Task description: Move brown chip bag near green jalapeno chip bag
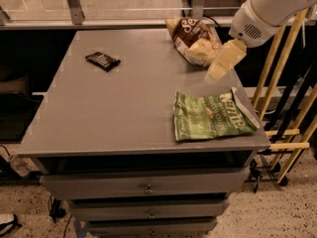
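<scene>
Surface (124, 108): grey top of a low cabinet, seen from the front and from above, carrying two snack bags and one small dark item.
Brown chip bag (194, 39): lies crumpled at the far right of the surface, close to the back edge. Its dark brown end with white lettering points toward the back, and its pale tan end points toward the near right.
Green jalapeno chip bag (213, 117): lies flat near the front right corner with its large white lettering facing up. Its pale silver edge sits along the right side, about at the rim of the surface. It is apart from the brown bag, with bare grey top between them.
Tool (218, 72): cream-coloured and angled down and to the left, over the right side of the surface. It sits between the two bags, just beside the tan end of the brown chip bag and above the far edge of the green one. Whether it touches the brown bag cannot be told.
Tool state: cannot be told from this view; nothing is seen held in it.
Arm (270, 9): white and rounded, entering from the upper right corner and ending in the tool.
Black packet (102, 60): small, flat and rectangular, at the far left of the surface, well apart from both bags.
Drawers (148, 187): a stack of grey fronts with small handles under the top.
Yellow rods (277, 68): slanted, standing just right of the cabinet.
</scene>
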Robot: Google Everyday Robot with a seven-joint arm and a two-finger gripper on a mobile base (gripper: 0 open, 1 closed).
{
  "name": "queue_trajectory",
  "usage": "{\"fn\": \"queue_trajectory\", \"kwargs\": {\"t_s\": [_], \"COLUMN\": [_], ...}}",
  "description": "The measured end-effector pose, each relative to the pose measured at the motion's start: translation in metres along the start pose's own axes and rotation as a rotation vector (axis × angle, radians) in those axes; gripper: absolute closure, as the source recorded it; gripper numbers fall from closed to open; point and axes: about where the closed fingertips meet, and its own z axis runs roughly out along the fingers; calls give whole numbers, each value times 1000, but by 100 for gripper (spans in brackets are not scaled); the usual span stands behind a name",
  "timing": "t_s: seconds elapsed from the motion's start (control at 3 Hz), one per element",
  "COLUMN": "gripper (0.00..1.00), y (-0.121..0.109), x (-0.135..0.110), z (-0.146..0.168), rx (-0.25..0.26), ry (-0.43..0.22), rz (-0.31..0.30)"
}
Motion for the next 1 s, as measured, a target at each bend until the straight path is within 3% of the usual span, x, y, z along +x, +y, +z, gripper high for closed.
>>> {"fn": "queue_trajectory", "kwargs": {"t_s": [0.33,0.67,1.0], "gripper": [0,0,0], "y": [-24,-66,-97], "x": [-5,-16,-20], "z": [9,27,53], "rx": [54,123,161], "ry": [-62,-136,-165], "rz": [58,120,193]}}
